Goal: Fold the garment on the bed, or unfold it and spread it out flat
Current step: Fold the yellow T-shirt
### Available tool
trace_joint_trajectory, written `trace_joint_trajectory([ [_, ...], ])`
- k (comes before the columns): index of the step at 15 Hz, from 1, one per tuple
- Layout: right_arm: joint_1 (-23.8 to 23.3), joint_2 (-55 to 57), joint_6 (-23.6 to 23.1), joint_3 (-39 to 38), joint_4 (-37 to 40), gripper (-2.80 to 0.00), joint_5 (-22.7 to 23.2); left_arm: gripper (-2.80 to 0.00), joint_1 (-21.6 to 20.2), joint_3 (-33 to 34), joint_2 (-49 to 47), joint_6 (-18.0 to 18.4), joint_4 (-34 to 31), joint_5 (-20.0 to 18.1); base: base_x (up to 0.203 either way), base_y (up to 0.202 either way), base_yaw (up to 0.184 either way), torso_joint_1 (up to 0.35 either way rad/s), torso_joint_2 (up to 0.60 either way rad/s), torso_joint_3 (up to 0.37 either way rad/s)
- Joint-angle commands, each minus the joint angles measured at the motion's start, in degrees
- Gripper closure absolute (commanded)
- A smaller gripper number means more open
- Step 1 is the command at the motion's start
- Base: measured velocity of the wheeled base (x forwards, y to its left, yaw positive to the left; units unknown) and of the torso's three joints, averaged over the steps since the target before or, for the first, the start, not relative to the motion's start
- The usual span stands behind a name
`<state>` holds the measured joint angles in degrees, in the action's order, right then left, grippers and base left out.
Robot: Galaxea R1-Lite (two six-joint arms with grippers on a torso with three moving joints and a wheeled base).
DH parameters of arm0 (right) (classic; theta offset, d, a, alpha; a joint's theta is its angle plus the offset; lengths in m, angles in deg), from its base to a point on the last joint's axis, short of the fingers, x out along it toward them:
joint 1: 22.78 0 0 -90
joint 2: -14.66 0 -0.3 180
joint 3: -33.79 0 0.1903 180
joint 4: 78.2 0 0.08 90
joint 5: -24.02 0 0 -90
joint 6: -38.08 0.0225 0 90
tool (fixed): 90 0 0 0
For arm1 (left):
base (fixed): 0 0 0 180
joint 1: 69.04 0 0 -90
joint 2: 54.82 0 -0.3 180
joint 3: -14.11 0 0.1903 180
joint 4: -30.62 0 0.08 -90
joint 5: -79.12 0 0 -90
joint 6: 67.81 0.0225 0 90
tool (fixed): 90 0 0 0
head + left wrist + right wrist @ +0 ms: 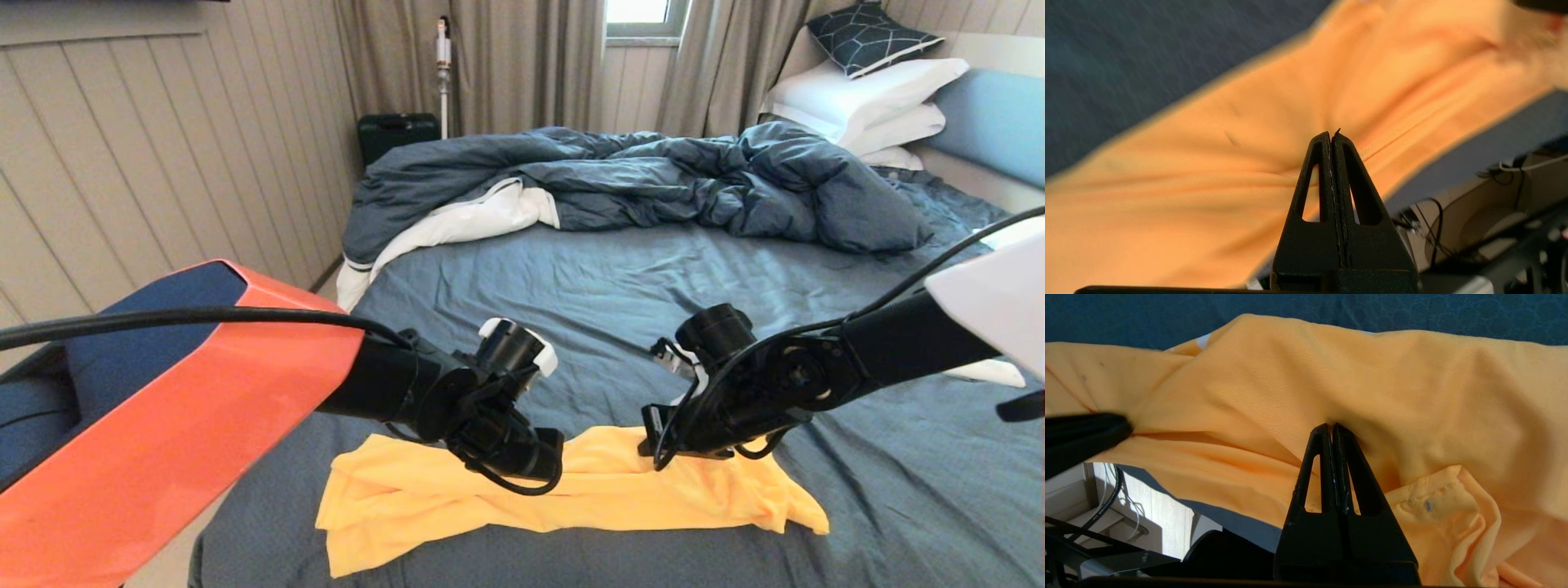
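The garment [620, 490], a bright yellow T-shirt, lies bunched into a long band across the near part of the bed [571, 286], close to its front edge. My left gripper [535, 474] is down on the band's middle, shut, and folds of the garment [1208, 171] run in toward its tips [1332, 136]. My right gripper [655, 445] sits a little to the right at the band's far edge, also shut, with its tips [1332, 428] sunk in a dimple of the garment [1412, 396]. A hemmed edge [1437, 498] lies crumpled beside it.
A rumpled dark blue duvet [653, 180] with a white underside fills the far half of the bed. White pillows [865, 98] are stacked by the light blue headboard [996, 114]. A panelled wall runs along the left, with a black case [397, 131] in the corner.
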<state>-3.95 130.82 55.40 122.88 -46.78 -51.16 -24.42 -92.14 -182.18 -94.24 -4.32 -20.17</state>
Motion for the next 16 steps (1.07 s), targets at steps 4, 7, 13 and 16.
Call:
trace_joint_trajectory([
  [4,-0.01,4.12,0.51,3.14,0.04,0.0,-0.05,0.0,2.08,5.75,6.0,-0.7,0.03,0.17,0.0,0.0,0.0,0.0,0.0,0.0],
  [7,-0.01,5.07,0.7,4.37,0.04,0.0,-0.06,0.0,4.22,10.64,9.61,-2.38,1.31,0.23,0.0,0.0,0.0,0.0,0.0,0.0],
  [13,-2.75,1.97,0.7,4.54,0.08,0.0,-0.06,0.0,4.72,17.59,16.64,-4.8,7.38,3.09,0.0,0.0,0.0,0.0,0.0,0.0],
  [16,-9.12,-3.55,0.0,2.94,0.57,0.0,-0.17,0.0,1.81,20.11,22.91,-5.36,7.66,4.97,0.0,0.0,0.0,0.0,0.0,0.0],
])
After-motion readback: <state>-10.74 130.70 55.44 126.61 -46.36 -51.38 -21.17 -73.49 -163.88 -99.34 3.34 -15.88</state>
